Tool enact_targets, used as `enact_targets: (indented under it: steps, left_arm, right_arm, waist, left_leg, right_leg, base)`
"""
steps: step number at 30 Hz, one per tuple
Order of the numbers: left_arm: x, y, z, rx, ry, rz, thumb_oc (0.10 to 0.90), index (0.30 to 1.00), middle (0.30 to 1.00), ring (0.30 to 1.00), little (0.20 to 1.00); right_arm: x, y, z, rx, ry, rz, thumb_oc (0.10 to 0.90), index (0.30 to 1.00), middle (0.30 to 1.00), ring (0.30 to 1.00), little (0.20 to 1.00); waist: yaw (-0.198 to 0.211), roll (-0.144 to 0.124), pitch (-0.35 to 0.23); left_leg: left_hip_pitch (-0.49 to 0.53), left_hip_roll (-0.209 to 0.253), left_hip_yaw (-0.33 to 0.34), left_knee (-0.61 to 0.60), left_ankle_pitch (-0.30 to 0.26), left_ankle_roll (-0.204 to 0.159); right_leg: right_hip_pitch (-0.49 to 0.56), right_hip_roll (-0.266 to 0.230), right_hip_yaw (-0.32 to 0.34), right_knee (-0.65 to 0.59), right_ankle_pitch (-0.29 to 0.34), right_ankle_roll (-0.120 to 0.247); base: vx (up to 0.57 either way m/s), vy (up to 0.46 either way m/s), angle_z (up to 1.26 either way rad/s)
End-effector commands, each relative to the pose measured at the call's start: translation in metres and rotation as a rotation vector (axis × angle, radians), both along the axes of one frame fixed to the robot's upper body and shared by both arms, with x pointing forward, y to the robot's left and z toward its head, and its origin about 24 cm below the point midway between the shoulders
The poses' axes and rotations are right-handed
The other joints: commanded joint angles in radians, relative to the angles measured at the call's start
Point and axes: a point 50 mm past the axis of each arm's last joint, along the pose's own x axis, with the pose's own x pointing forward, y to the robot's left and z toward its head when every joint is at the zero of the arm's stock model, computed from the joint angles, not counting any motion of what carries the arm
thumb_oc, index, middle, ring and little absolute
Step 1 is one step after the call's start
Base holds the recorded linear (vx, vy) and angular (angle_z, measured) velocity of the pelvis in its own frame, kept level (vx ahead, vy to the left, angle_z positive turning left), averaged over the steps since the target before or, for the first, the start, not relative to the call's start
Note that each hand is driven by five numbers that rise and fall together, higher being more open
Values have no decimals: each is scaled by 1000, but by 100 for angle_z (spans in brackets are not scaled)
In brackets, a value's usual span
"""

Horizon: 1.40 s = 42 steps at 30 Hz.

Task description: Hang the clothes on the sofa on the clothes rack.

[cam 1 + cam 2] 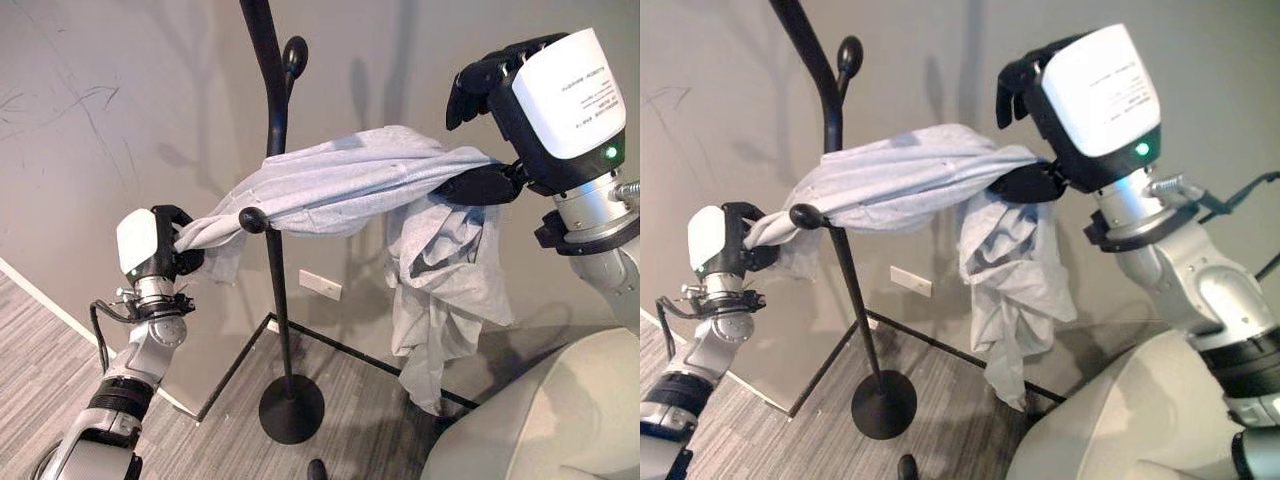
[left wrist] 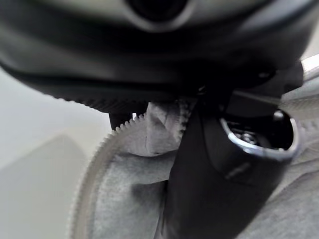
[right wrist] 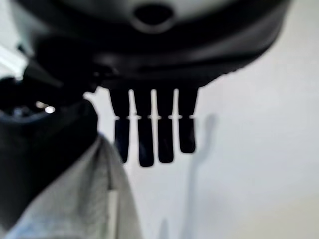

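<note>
A pale grey garment (image 1: 340,185) is stretching almost level between the robot's two hands, in front of a black clothes rack (image 1: 278,290) that is standing on a round base on the grey floor (image 1: 40,370) near the wall (image 1: 90,120). The left hand (image 1: 165,245) is clenching one bunched end of the cloth low on the left, its fingers curled round the fabric. The right hand (image 1: 500,110) is holding the other end higher on the right: its fingers are bent over and free above the cloth, while the thumb is lying along the fabric, which appears to be draping over it rather than being pinched. Held this way, the garment is spreading wide, probably so it can settle over a peg. Its middle is lying across the rack's pole, just above a knobbed peg (image 1: 252,220) that is sticking out below the cloth's lower edge; a second peg (image 1: 294,55) is rising higher, clear of the fabric. A long loose fold is hanging down from the right end, well off the floor. The corner of the pale sofa (image 1: 540,420) is sitting at the lower right, beneath the right arm. Open room is lying on both sides of the pole, so the hands could probably lower without striking anything.
</note>
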Motion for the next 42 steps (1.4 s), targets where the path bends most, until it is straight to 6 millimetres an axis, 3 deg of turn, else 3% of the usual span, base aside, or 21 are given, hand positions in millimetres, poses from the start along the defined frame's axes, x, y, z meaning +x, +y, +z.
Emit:
enact_targets:
  steps: [1, 2, 3, 4, 5, 6, 9, 11, 19, 26, 27, 28, 29, 33, 35, 36, 42]
  left_arm:
    - [3, 31, 53, 68, -149, 114, 400, 300, 300, 300, 300]
    - [3, 31, 54, 68, -151, 114, 400, 300, 300, 300, 300]
    - [1, 35, 51, 58, -143, 133, 400, 300, 300, 300, 300]
    - [-4, 39, 44, 50, -126, 149, 400, 300, 300, 300, 300]
    - [-4, 39, 44, 50, -126, 149, 400, 300, 300, 300, 300]
    - [-5, 37, 39, 38, -120, 139, 400, 300, 300, 300, 300]
    - [-6, 48, 38, 47, -89, 180, 400, 300, 300, 300, 300]
    - [-7, 48, 24, 46, -33, 183, 400, 300, 300, 300, 300]
    - [-13, 55, 5, 10, 45, 220, 400, 300, 300, 300, 300]
    - [-26, 68, -11, -3, 113, 268, 400, 300, 300, 300, 300]
    - [-27, 68, -11, -4, 113, 268, 400, 300, 300, 300, 300]
    - [-30, 66, -18, -13, 125, 269, 400, 300, 300, 300, 300]
    - [-31, 63, -24, -24, 140, 260, 400, 300, 300, 300, 300]
    - [-51, 43, -60, -96, 209, 203, 400, 300, 300, 300, 300]
    - [-51, 43, -60, -94, 210, 201, 400, 300, 300, 300, 300]
    - [-59, 28, -78, -125, 253, 159, 400, 300, 300, 300, 300]
    - [-74, 3, -107, -213, 324, 98, 400, 300, 300, 300, 300]
  right_arm:
    - [-8, -40, 63, 216, -234, -120, 400, 300, 300, 300, 300]
    - [-8, -40, 64, 217, -236, -120, 400, 300, 300, 300, 300]
    - [-8, -38, 63, 220, -229, -112, 400, 300, 300, 300, 300]
    - [-9, -36, 66, 221, -238, -95, 400, 300, 300, 300, 300]
    - [-9, -35, 66, 221, -238, -95, 400, 300, 300, 300, 300]
    - [-7, -31, 65, 206, -229, -78, 400, 300, 300, 300, 300]
    - [1, -37, 64, 232, -189, -117, 400, 300, 300, 300, 300]
    - [8, -35, 60, 242, -140, -115, 400, 300, 300, 300, 300]
    - [19, -30, 53, 246, -57, -109, 400, 300, 300, 300, 300]
    - [18, -24, 58, 227, -55, -91, 400, 300, 300, 300, 300]
    - [18, -24, 57, 226, -54, -91, 444, 366, 366, 366, 366]
    - [17, -25, 57, 226, -54, -96, 712, 768, 768, 768, 768]
    - [16, -25, 55, 228, -45, -93, 800, 900, 900, 900, 900]
    - [11, -33, 41, 289, 0, -75, 800, 900, 900, 900, 900]
    - [10, -33, 40, 291, 2, -76, 800, 900, 900, 900, 900]
    - [8, -37, 30, 340, 26, -60, 800, 900, 900, 900, 900]
    - [1, -47, 9, 409, 54, -54, 800, 900, 900, 900, 900]
  waist:
    - [6, 12, -67]
    - [5, 11, -66]
    - [11, 2, -65]
    - [42, -8, -52]
    - [42, -8, -53]
    - [71, -2, -32]
    - [64, 21, -47]
    - [64, 35, -68]
    - [67, 46, -98]
    - [72, 39, -109]
    - [72, 40, -110]
    - [72, 38, -109]
    - [72, 38, -111]
    - [71, 35, -105]
    - [73, 33, -107]
    - [73, 33, -104]
    - [73, 31, -93]
  left_leg:
    - [-32, 53, -32, 34, 196, 69]
    - [-37, 49, -32, 43, 190, 73]
    - [-64, 40, -24, -2, 134, 86]
    - [-129, -12, -54, -79, 80, 94]
    - [-129, -12, -54, -80, 80, 94]
    - [-196, -34, -84, -127, 110, 84]
    - [-132, -43, -91, -259, 129, 81]
    - [-54, -47, -71, -361, 147, 80]
    - [-18, -60, -43, -369, 117, 94]
    - [1, -68, -26, -369, 95, 110]
    - [1, -68, -26, -369, 95, 110]
    - [2, -69, -25, -369, 93, 111]
    - [1, -69, -25, -369, 93, 114]
    - [-2, -73, -22, -369, 93, 121]
    - [-2, -73, -21, -369, 93, 121]
    - [-5, -74, -21, -369, 91, 125]
    - [-8, -74, -22, -369, 86, 131]
  right_leg:
    - [80, -71, 23, 22, -104, 94]
    - [81, -74, 22, 20, -107, 98]
    - [89, -93, 26, 21, -112, 106]
    - [110, -115, 44, 18, -123, 116]
    - [110, -115, 44, 18, -123, 116]
    - [136, -112, 61, 20, -139, 118]
    - [151, -106, 73, 25, -151, 122]
    - [166, -125, 66, 29, -164, 128]
    - [180, -160, 68, 17, -157, 153]
    - [186, -178, 69, 12, -151, 169]
    - [186, -178, 69, 12, -151, 169]
    - [185, -179, 70, 13, -150, 170]
    - [183, -180, 70, 13, -150, 170]
    - [171, -184, 76, 17, -139, 172]
    - [170, -184, 76, 17, -139, 172]
    - [165, -185, 79, 15, -137, 173]
    - [156, -184, 84, 14, -135, 171]
  base:
    - [14, 14, -5]
    - [86, 36, 17]
    - [147, 104, 16]
    - [146, 89, 16]
    - [132, 109, -20]
    - [49, 74, -30]
    - [118, 115, -23]
    - [178, 171, -34]
    - [85, 99, 5]
    - [41, 62, -18]
    - [12, 28, -17]
    - [8, 23, -10]
    - [14, 31, -1]
    - [-1, 29, -7]
    - [2, 6, -2]
    - [0, 0, 0]
    - [0, 0, 0]
